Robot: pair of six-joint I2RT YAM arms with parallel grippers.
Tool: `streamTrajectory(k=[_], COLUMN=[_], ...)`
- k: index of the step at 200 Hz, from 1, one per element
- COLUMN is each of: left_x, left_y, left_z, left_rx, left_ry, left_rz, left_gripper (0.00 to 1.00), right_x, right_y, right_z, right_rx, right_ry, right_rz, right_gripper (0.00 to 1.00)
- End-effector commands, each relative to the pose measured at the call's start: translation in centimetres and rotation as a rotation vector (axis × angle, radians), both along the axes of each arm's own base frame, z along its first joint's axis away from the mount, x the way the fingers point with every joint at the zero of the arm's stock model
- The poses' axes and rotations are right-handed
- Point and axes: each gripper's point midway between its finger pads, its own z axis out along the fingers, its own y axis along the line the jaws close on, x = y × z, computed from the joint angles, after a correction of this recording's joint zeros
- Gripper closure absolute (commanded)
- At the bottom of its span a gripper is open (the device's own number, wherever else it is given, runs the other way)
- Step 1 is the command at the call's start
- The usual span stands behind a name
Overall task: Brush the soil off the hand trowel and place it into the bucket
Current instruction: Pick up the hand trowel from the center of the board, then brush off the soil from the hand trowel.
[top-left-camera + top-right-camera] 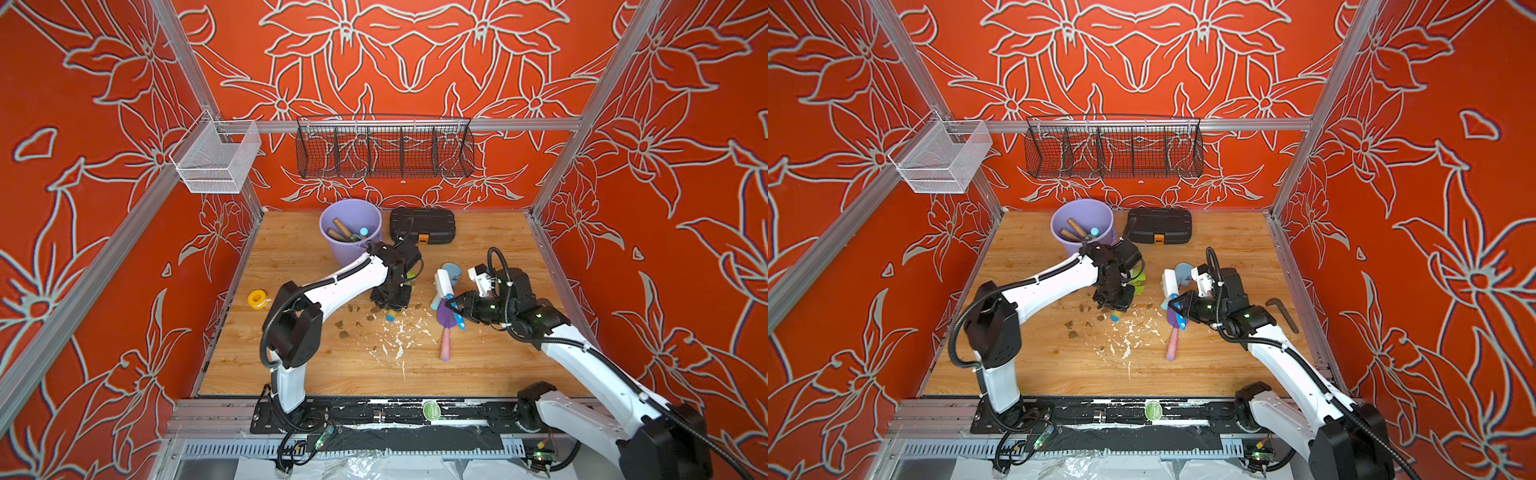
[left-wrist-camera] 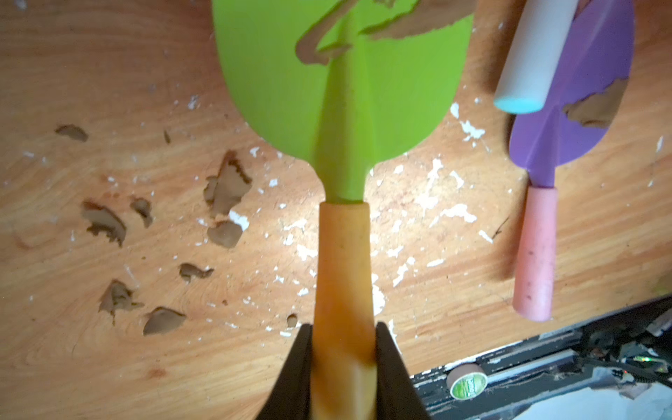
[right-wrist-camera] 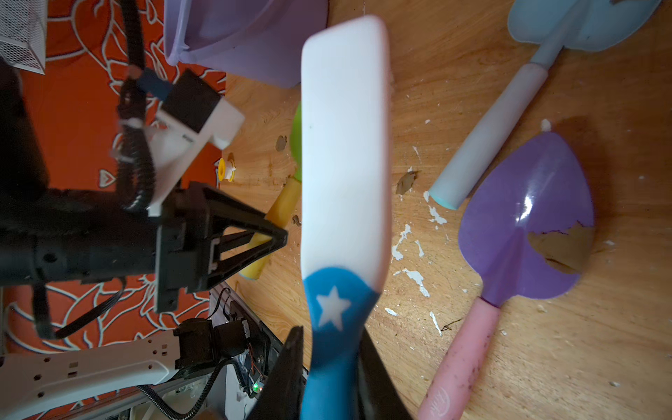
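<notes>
Left jaws pinch the green trowel [image 2: 272,91], right jaws the star-marked brush [image 3: 345,145]; green sticker [image 2: 468,386] lettering blurred.

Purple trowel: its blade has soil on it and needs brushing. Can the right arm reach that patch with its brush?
Probably yes. The right claw grips the brush close by the purple trowel, and its soil patch faces up, uncovered; the pale-blue handle lies by the blade's other edge.

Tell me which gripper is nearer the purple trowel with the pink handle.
Right. The right gripper, shut on the brush, hangs close by the purple trowel at its blade; the left gripper, shut on the green trowel, is farther across the table.
</notes>
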Motion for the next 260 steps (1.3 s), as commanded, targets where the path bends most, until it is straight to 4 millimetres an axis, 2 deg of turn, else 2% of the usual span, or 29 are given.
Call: streamTrajectory(k=[1, 23, 82, 112, 134, 171, 213, 260], left_x=[-1.9, -2.4, -3.5, -3.9, -3.9, -4.1, -4.6, -5.0], left_y=[1.2, 1.7, 2.3, 3.0, 3.8, 3.9, 4.4, 4.9], left_z=[1.4, 1.8, 1.2, 1.2, 1.4, 1.9, 2.0, 2.9], left_rx=[-0.038, -0.063, -0.086, -0.072, -0.052, -0.07, -0.072, -0.086], left_ry=[-0.013, -0.026, 0.023, 0.024, 0.004, -0.005, -0.008, -0.034], left_rz=[-0.001, 0.003, 0.016, 0.019, 0.029, 0.037, 0.038, 0.039], left_gripper=[1.0, 1.0, 1.0, 1.0, 1.0, 1.0, 1.0, 1.0], right_x=[0.9, 1.1, 0.4, -0.7, -0.9, -1.0, -1.6, -0.3], right_y=[1.7, 2.6, 3.9, 5.4, 6.1, 7.9, 10.3, 10.6], right_z=[2.2, 2.0, 1.4, 1.8, 1.8, 1.7, 0.8, -1.8], right_rx=[0.021, 0.009, -0.074, -0.116, -0.13, -0.132, -0.136, -0.212], right_ry=[-0.08, -0.084, -0.111, -0.159, -0.17, -0.164, -0.137, -0.064], right_rz=[0.053, 0.07, 0.123, 0.192, 0.215, 0.275, 0.354, 0.335], right_gripper=[1.0, 1.0, 1.0, 1.0, 1.0, 1.0, 1.0, 1.0])
